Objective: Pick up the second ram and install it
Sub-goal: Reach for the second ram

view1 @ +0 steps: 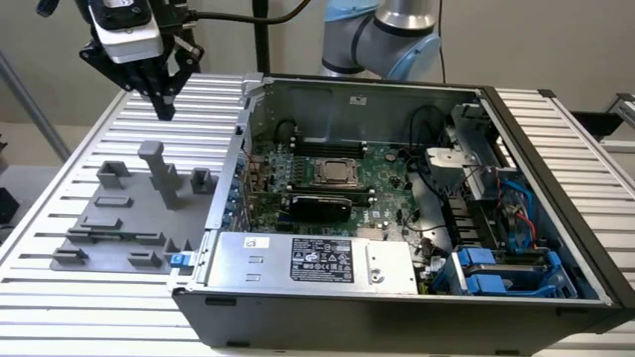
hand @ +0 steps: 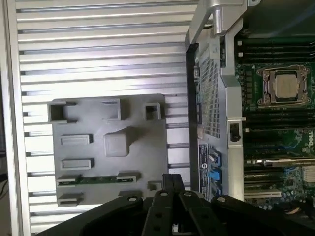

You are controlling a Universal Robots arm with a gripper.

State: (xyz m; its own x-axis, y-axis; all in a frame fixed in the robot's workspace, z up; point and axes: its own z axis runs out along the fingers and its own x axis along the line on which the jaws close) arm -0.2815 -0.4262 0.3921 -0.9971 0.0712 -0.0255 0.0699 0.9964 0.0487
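**Gripper high over the tray, ram down in its slot**

Here's the gripper, hanging high above the slatted table, and its dark fingers are pinched together to a point with nothing between them. It's clenched and empty.

In the wrist view the second ram is a thin green strip lying in the grey fixture tray. It sits on edge, held between two grey clips in one of the tray's outer rows. The gripper comes into this picture close to one end of that strip, and the fingertips are clearly apart from it, with no contact at all. The ram is down in the tray and the gripper is up in the air.

In the exterior view the tray lies flat on the table on the exterior view's left, and a tall post rises from its middle. The gripper hangs well above that post. I can't pick the ram out among the tray's blocks from this angle.

Just beside the tray stands the open computer case. The motherboard is exposed inside, the processor sits at its centre, and the power supply is nearest the camera. Long dark slots run beside the processor in the wrist view.
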